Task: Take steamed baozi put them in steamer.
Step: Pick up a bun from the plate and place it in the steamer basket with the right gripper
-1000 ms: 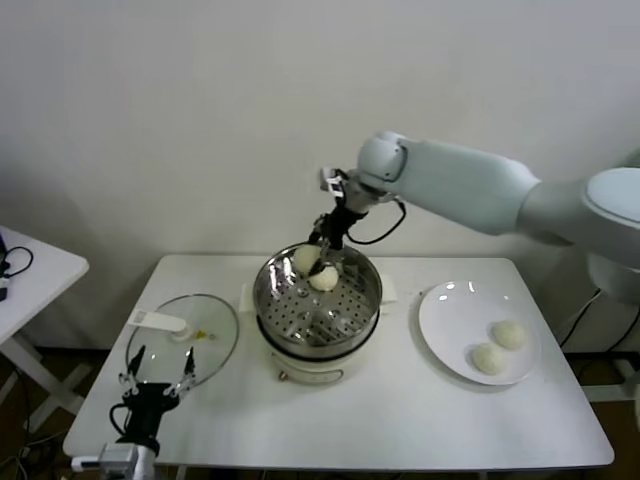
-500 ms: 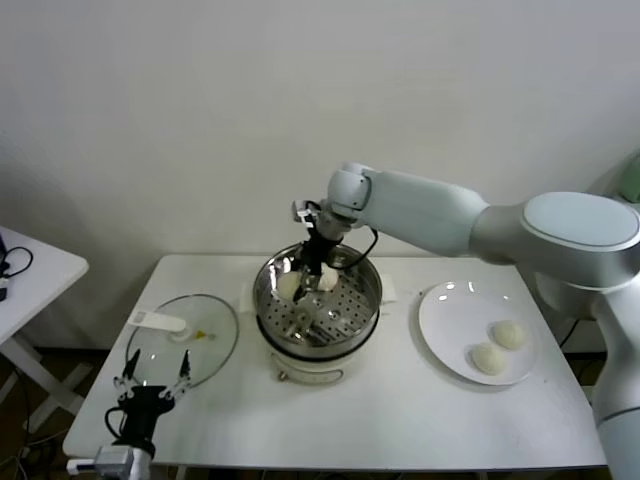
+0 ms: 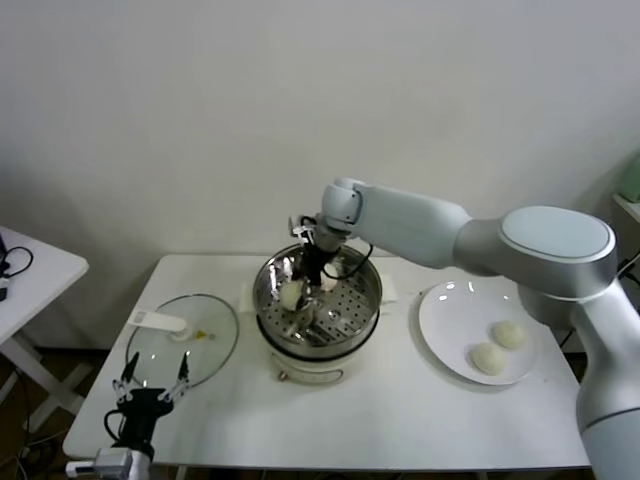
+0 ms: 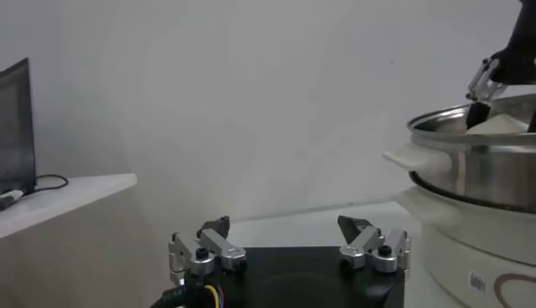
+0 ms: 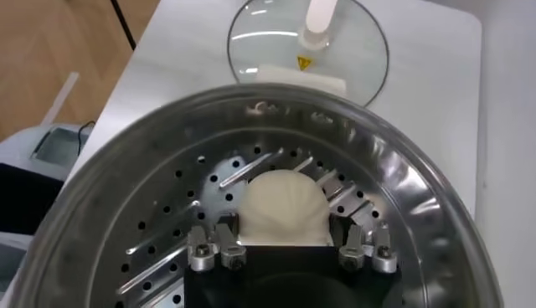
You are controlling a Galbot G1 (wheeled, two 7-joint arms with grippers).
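Right wrist view: right gripper jaws grasp a steamed baozi low inside the steamer, apparently for gentle tray placement; left gripper idles released.

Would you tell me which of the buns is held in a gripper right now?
The bun inside the steamer, clamped by the right gripper above the perforated tray. The two buns on the white plate lie untouched.

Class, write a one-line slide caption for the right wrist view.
Right pincer holds a baozi over the steamer tray; glass lid lies on the table beyond.
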